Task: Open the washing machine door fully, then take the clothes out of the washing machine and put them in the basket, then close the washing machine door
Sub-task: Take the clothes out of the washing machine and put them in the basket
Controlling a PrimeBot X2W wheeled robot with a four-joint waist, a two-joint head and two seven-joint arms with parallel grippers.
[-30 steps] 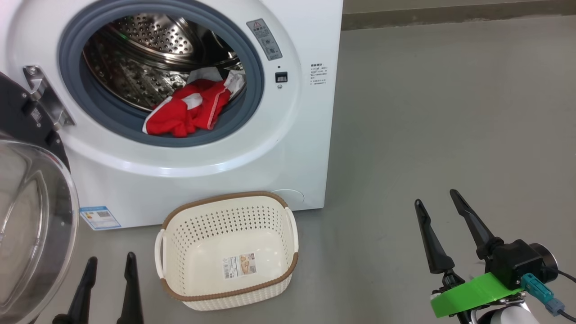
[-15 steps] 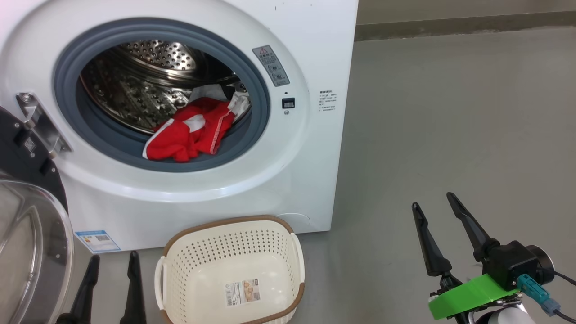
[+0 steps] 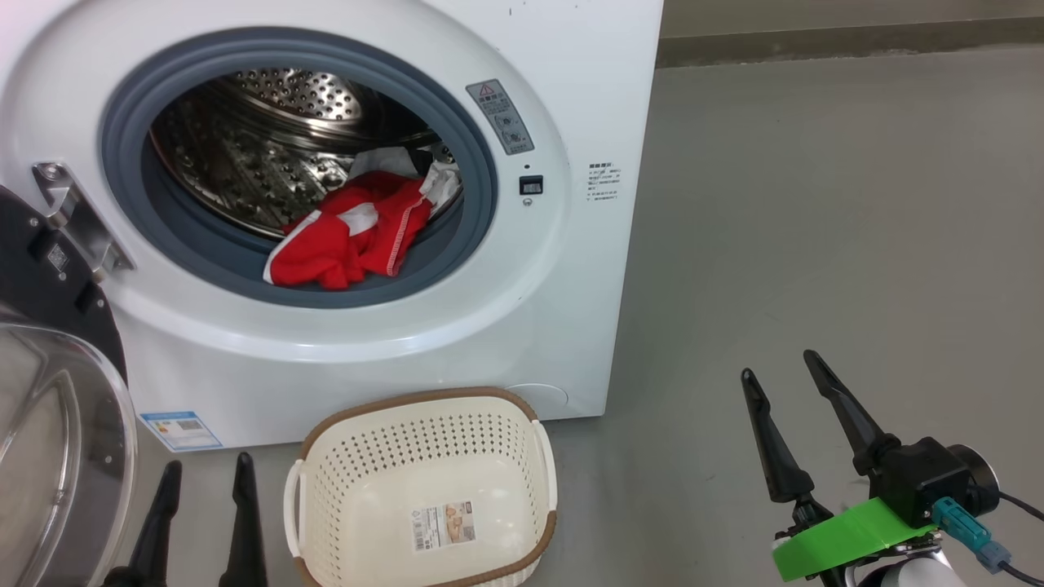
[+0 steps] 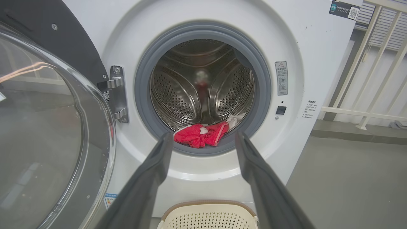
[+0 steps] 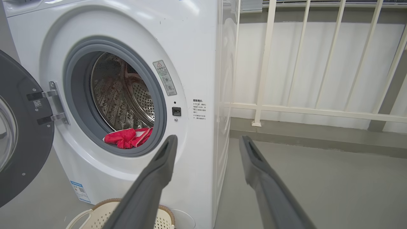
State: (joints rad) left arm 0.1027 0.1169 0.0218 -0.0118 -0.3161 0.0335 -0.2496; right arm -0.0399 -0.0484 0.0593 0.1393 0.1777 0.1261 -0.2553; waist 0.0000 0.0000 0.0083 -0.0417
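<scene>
Head view: my left gripper point(image 3: 204, 462) and right gripper point(image 3: 777, 364) stood spread and empty. The clothes point(image 3: 351, 240) lay in the washing machine point(image 3: 571, 269) mouth at 10, the basket point(image 3: 424, 398) at 7.

Left wrist view: the washing machine door point(image 4: 47, 127) bulged at 9. Reaching in, I might knock it.

Right wrist view added a railing point(image 5: 264, 63) at 2.

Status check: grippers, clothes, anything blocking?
Both open, empty: left gripper, right gripper. The washing machine door swung open; clothes inside the washing machine, at the front; basket empty. Nothing in the way.
</scene>
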